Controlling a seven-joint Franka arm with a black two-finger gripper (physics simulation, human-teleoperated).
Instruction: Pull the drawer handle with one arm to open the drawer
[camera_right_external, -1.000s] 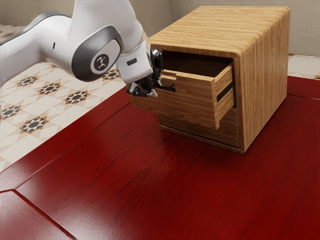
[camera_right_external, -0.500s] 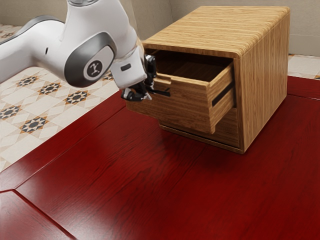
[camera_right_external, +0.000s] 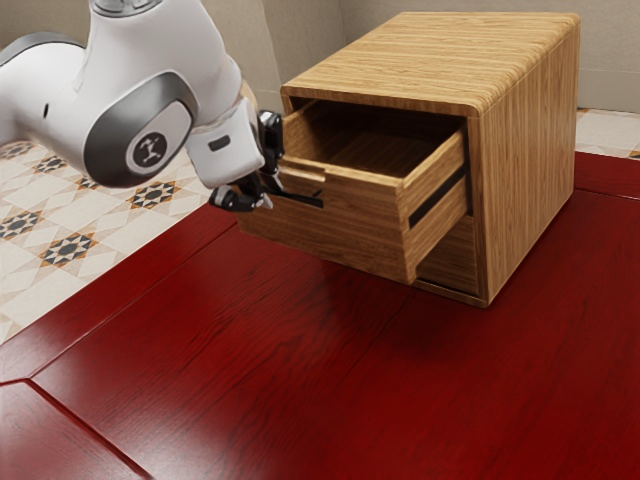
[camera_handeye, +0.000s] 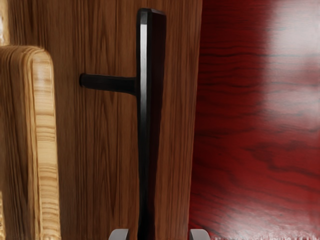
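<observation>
Drawer stands further out of cabinet than a second ago, trailing the gripper. Gripper sits at drawer handle; clamped or loose, cannot tell. Judged: opening well advanced, the same straight pull should finish it.

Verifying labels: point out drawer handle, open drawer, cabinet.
drawer handle (camera_handeye: 150, 130), wrist view, middle of black bar.
open drawer (camera_right_external: 340, 228), exterior view, front panel.
cabinet (camera_right_external: 450, 50), exterior view, top face.
</observation>
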